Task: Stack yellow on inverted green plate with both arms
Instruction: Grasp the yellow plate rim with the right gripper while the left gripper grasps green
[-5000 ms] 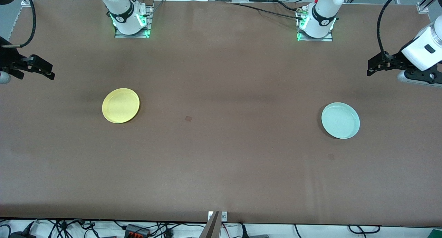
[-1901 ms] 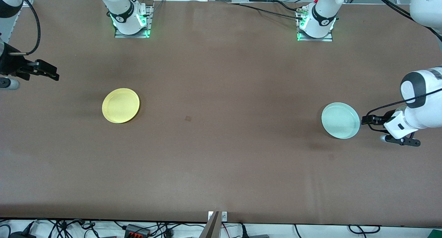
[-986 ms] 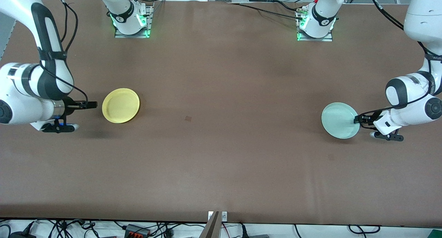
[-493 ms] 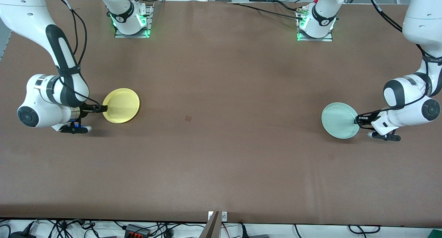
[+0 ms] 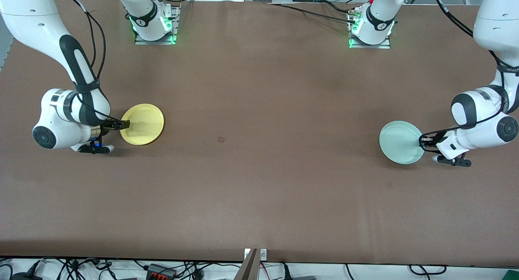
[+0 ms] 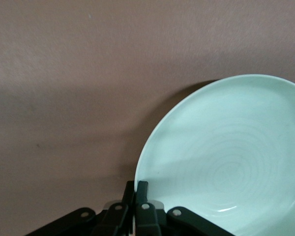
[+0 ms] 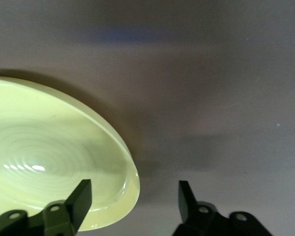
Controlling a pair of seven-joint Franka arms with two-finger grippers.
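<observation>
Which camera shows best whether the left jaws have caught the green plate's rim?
The left wrist view: the shut jaws pinch the green plate at its rim. The front view shows it small; the right wrist view misses it.

In the left wrist view the green plate (image 6: 226, 157) runs off the picture's edge, its rim hidden where the jaws pinch it. In the right wrist view the yellow plate (image 7: 49, 157) is likewise cut off, one black finger (image 7: 81, 196) covering part of its rim.
</observation>
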